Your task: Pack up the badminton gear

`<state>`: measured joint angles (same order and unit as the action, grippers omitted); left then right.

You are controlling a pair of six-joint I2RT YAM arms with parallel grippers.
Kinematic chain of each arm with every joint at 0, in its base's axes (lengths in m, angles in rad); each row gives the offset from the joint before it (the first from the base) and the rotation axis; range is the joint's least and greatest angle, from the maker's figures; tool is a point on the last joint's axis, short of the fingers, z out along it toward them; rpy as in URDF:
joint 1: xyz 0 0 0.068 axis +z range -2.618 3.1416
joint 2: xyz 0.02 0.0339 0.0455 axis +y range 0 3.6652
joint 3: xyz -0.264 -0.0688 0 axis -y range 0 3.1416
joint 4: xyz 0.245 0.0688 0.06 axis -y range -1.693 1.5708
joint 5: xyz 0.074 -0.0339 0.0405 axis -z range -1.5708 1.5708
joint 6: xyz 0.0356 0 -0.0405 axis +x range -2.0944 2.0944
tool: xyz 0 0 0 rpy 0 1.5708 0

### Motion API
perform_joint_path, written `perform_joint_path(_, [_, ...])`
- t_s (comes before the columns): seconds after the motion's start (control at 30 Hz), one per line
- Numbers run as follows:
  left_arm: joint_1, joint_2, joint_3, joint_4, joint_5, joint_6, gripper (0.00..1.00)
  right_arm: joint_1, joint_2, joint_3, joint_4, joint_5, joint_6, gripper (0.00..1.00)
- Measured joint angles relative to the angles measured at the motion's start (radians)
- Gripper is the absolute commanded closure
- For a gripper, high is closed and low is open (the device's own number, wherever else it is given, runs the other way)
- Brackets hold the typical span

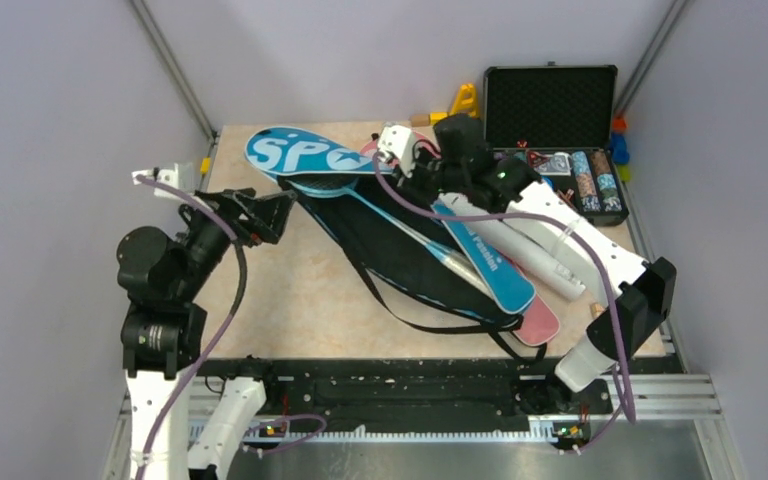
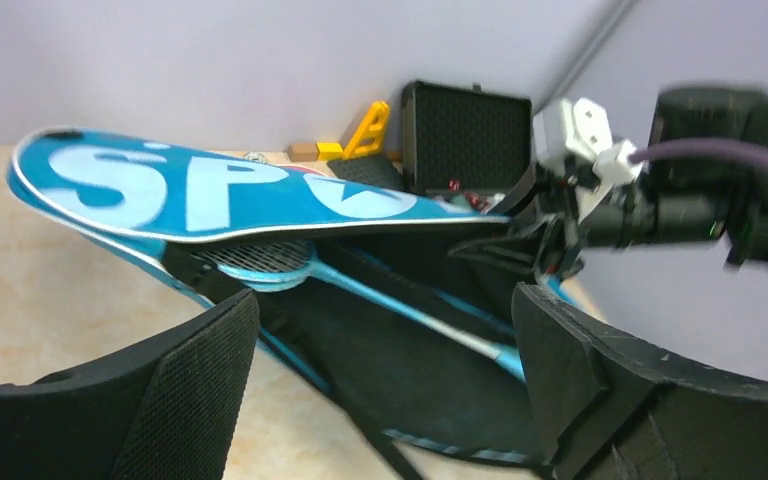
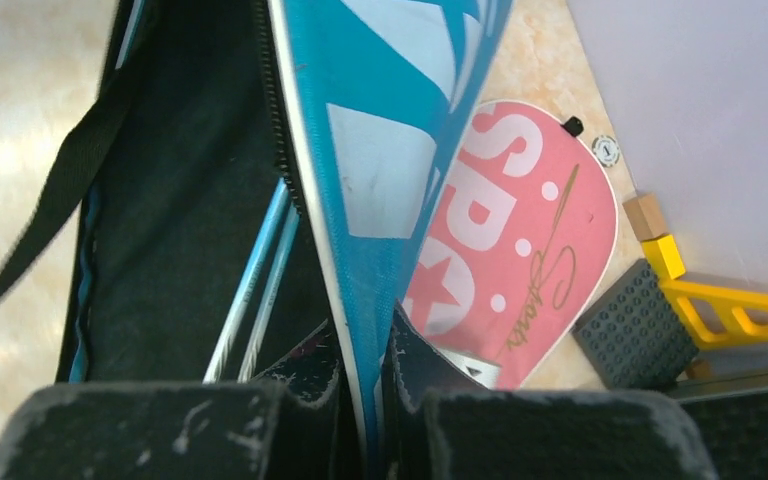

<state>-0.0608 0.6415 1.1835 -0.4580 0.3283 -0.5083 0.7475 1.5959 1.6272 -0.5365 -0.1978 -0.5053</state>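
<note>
At the counter's near edge the left arm (image 1: 165,265) bends toward the far right, the left jaws spread wide and holding nothing, aimed at the open side of the blue cover (image 1: 295,152) and just short of it. The cover lies on a slant across the beige counter (image 1: 290,310), its long axis running from the narrow handle end at near right to the rounded head at far left. Its printed top flap (image 2: 190,195) stands up off the black lining. A racket (image 1: 325,186) lies inside, its light-blue head under the flap at far left and its shaft pointing to near right along the same line. The right wrist view shows two thin pale-blue shafts (image 3: 260,270) side by side on the lining. A black strap (image 1: 440,328) trails off the cover's near side. A pink cover (image 1: 538,325) lies underneath on the same slant, its handle end poking out at near right. The right arm (image 1: 625,262) crosses from near right, and the right jaws are clamped on the flap's near edge, where the head narrows. Beyond sit an open black case (image 1: 550,105) with its lid upright and chips (image 1: 590,180) in its tray, a yellow toy (image 1: 465,100) and a grey studded block (image 3: 635,325). Pale lilac walls (image 1: 60,100) close in the counter on three sides.
</note>
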Motion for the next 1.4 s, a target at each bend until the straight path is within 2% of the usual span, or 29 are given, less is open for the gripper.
perform_joint_path(0.2, [0.000,0.150,-0.003,0.098,0.197,0.271,0.01,-0.149,0.001,0.039,-0.230,-0.196,-0.216,1.00])
perform_joint_path(0.37, [-0.001,0.339,0.026,0.158,0.424,0.447,0.01,-0.245,0.043,0.164,-0.539,-0.329,-0.443,1.00])
perform_joint_path(0.47, [-0.008,0.436,0.048,0.155,0.559,0.576,0.01,-0.306,0.063,0.212,-0.616,-0.392,-0.505,1.00])
perform_joint_path(0.57, [-0.041,0.483,0.083,0.078,0.656,0.776,0.01,-0.361,0.093,0.250,-0.687,-0.458,-0.570,1.00])
perform_joint_path(0.6, [-0.060,0.484,0.089,0.066,0.661,0.803,0.01,-0.378,0.105,0.260,-0.714,-0.475,-0.593,1.00])
perform_joint_path(0.7, [-0.140,0.484,0.159,-0.079,0.650,1.040,0.01,-0.418,0.128,0.273,-0.784,-0.512,-0.656,1.00])
perform_joint_path(0.83, [-0.192,0.464,0.180,-0.288,0.624,1.330,0.02,-0.450,0.145,0.273,-0.864,-0.526,-0.734,1.00])
perform_joint_path(1.0, [-0.203,0.425,0.048,-0.425,0.513,1.563,0.03,-0.466,0.164,0.273,-0.922,-0.542,-0.774,1.00])
perform_joint_path(1.23, [-0.203,0.430,-0.142,-0.422,0.348,1.687,0.11,-0.467,0.172,0.266,-0.949,-0.576,-0.787,1.00])
perform_joint_path(1.4, [-0.203,0.467,-0.193,-0.389,0.335,1.714,0.15,-0.467,0.172,0.251,-0.954,-0.583,-0.793,1.00])
